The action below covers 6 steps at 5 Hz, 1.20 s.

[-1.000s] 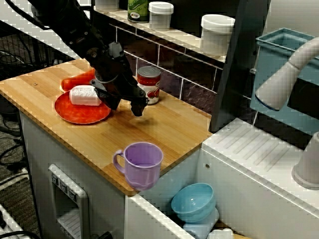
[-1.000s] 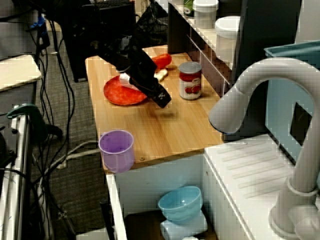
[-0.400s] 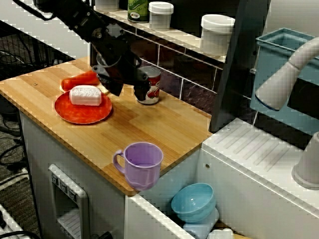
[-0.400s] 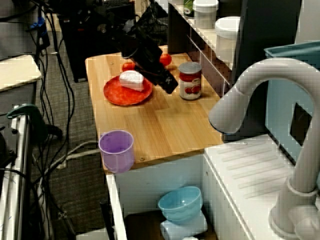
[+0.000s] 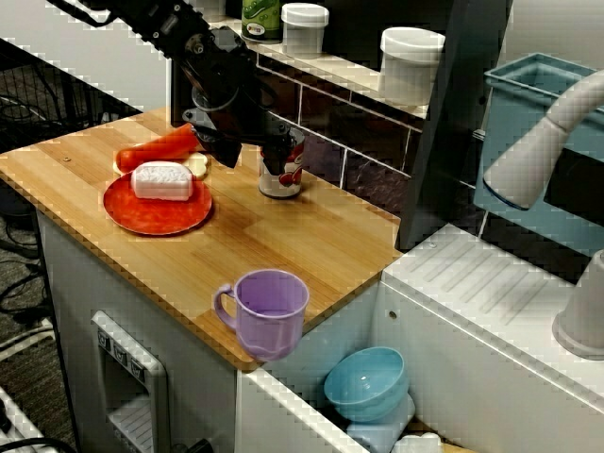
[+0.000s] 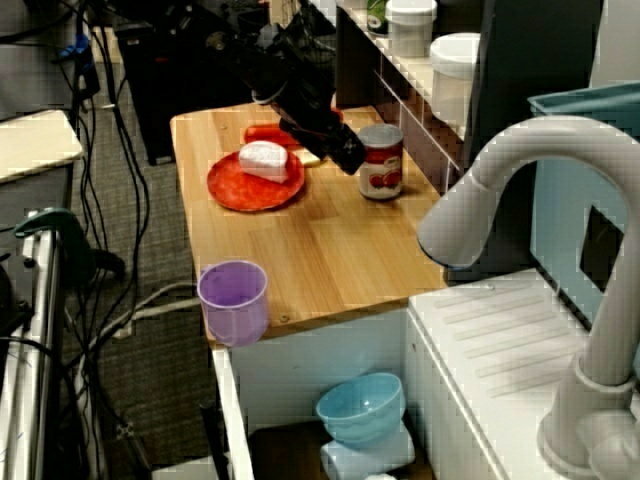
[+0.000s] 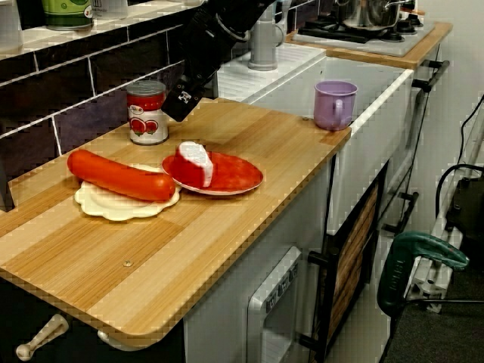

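We see a wooden counter with a black robot arm reaching over it. A red plate carries a white block. The tomato can (red label) stands near the tiled wall. The gripper hovers just beside the can, seemingly empty; it is wide open.

One can, one mug, one sausage, one bowl, one red plate, one cream plate.

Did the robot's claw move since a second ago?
Yes. The gripper moved from beside the red plate back and up to the tomato can.
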Available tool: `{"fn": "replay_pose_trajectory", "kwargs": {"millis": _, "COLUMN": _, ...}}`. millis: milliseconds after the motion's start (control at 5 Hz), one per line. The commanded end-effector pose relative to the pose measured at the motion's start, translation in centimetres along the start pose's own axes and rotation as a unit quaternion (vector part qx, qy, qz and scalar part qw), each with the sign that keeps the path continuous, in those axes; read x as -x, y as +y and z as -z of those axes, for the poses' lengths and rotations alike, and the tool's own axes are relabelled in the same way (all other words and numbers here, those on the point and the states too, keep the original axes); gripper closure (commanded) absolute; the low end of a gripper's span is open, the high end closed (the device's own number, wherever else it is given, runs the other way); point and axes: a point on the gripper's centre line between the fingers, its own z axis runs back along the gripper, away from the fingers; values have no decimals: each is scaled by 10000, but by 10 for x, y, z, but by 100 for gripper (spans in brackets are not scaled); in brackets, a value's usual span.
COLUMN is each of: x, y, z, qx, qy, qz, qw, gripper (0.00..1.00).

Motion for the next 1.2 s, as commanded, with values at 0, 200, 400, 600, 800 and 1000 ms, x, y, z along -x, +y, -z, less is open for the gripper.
{"fn": "replay_pose_trajectory", "kwargs": {"millis": 0, "x": -14, "y": -3, "z": 1, "qx": -39, "qy": -190, "qz": -68, "qw": 9998, "gripper": 0}}
{"fn": "replay_pose_trajectory", "kwargs": {"millis": 200, "x": -16, "y": -4, "z": 5, "qx": -65, "qy": -186, "qz": -101, "qw": 9998, "gripper": 0}}
{"fn": "replay_pose_trajectory", "kwargs": {"millis": 400, "x": -19, "y": -5, "z": 8, "qx": -79, "qy": -169, "qz": -129, "qw": 9997, "gripper": 0}}
{"fn": "replay_pose_trajectory", "kwargs": {"millis": 600, "x": -20, "y": -5, "z": 10, "qx": -82, "qy": -157, "qz": -168, "qw": 9997, "gripper": 0}}
{"fn": "replay_pose_trajectory", "kwargs": {"millis": 800, "x": -21, "y": -5, "z": 13, "qx": -99, "qy": -148, "qz": -174, "qw": 9997, "gripper": 0}}
{"fn": "replay_pose_trajectory", "kwargs": {"millis": 1000, "x": -22, "y": -5, "z": 16, "qx": -109, "qy": -137, "qz": -181, "qw": 9997, "gripper": 0}}
